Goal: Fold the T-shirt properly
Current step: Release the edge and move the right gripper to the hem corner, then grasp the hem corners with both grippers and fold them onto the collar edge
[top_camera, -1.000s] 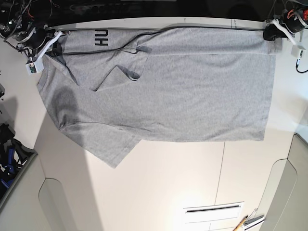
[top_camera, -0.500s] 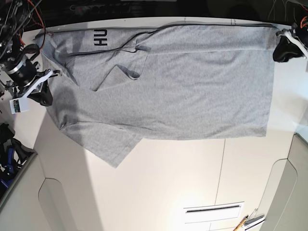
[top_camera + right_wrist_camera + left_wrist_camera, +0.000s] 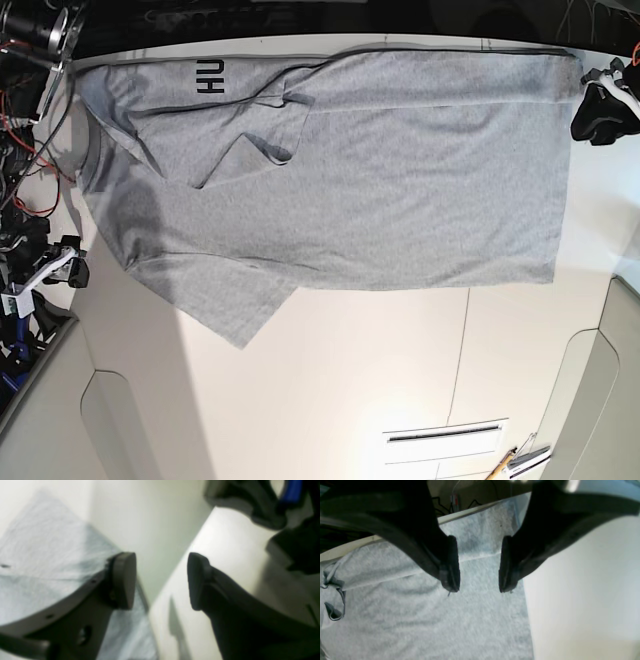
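The light grey T-shirt (image 3: 350, 190) lies spread flat on the white table (image 3: 350, 370). Its far edge is folded over in a strip, and black letters (image 3: 210, 77) show on that strip at the far left. A sleeve points toward the near left. My left gripper (image 3: 592, 122) is open just off the shirt's right edge; in the left wrist view its fingers (image 3: 450, 565) hover over the T-shirt (image 3: 420, 617) with nothing between them. My right gripper (image 3: 72, 262) is open beside the shirt's left side. The right wrist view shows the right gripper (image 3: 160, 580) over bare table, with the T-shirt (image 3: 37, 555) to its left.
Cables and arm hardware (image 3: 30, 60) crowd the far left corner. A dark blue and black object (image 3: 15, 340) sits at the left edge. A slotted white plate (image 3: 445, 435) and a pen-like item (image 3: 500, 465) lie near the front. Grey panels (image 3: 590, 400) flank the front corners.
Both grippers have opened and let go of the shirt's far edge. The right arm has swung toward the near left, off the shirt. The left gripper has drifted slightly nearer, beside the right edge.
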You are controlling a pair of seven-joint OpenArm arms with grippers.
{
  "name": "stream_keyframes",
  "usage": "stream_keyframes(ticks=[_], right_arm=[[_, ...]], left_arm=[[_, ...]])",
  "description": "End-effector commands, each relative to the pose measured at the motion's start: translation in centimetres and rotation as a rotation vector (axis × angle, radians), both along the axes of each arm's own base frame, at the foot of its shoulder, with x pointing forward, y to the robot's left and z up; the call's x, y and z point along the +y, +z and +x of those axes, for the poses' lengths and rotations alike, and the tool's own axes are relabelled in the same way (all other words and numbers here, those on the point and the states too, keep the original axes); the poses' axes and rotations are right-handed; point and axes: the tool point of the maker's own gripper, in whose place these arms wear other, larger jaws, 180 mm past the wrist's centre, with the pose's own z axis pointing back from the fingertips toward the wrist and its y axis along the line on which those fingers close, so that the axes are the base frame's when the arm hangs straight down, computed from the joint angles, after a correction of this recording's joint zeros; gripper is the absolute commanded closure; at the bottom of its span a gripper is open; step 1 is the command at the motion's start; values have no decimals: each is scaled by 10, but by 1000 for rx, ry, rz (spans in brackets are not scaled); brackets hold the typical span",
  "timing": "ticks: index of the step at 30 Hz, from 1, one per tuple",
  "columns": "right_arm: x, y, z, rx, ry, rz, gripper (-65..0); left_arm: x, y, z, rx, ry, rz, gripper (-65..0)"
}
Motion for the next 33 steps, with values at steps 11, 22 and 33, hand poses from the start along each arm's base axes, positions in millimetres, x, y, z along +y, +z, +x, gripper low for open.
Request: stream_keyframes(ticks=[11,22,33], right_arm=[[69,-47,2,134,196,80,-318],[68,-49,3,139,198,44,0],[72,-46,5,122,195,76,0]], left_arm=[[1,14,10,-60,-14,7,-290],[25,41,49,-285,64,76,-290],[46,-19,145,-242,181,-39,-291]])
